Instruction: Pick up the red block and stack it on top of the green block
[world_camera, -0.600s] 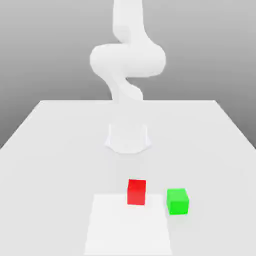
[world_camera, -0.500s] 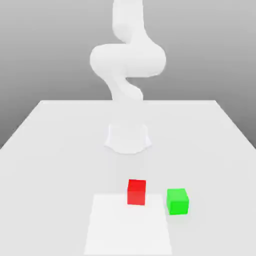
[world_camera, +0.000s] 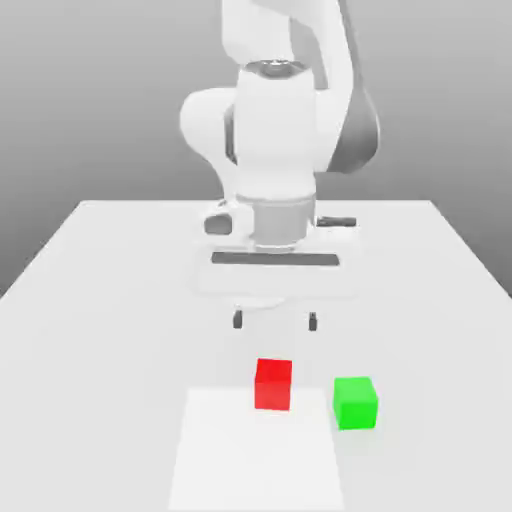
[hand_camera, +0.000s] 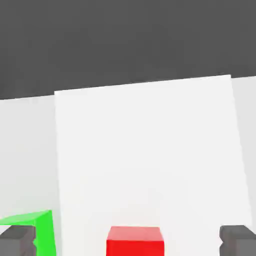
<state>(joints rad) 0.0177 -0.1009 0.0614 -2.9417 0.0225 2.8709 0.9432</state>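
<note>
The table (world_camera: 90, 300) is a flat white surface with a brighter white square patch (world_camera: 255, 450) near its front edge. The white arm (world_camera: 280, 130) stands at the middle of the table, its hand pointing down.

The gripper (world_camera: 275, 320) hangs above the table, behind the red block as the exterior view shows it. Its two dark fingertips (world_camera: 238, 319) stand fully apart, holding nothing and touching nothing.

The red block (world_camera: 274, 384) rests flat on the table at the far edge of the bright patch, one face toward the exterior camera. As a cube, it has no long axis. In the hand view, the red block (hand_camera: 135, 241) lies between the two fingertips (hand_camera: 239, 239).

The green block (world_camera: 355, 402) rests flat on the table just beside the red block, toward the exterior view's right, off the patch. The two blocks do not touch.
</note>
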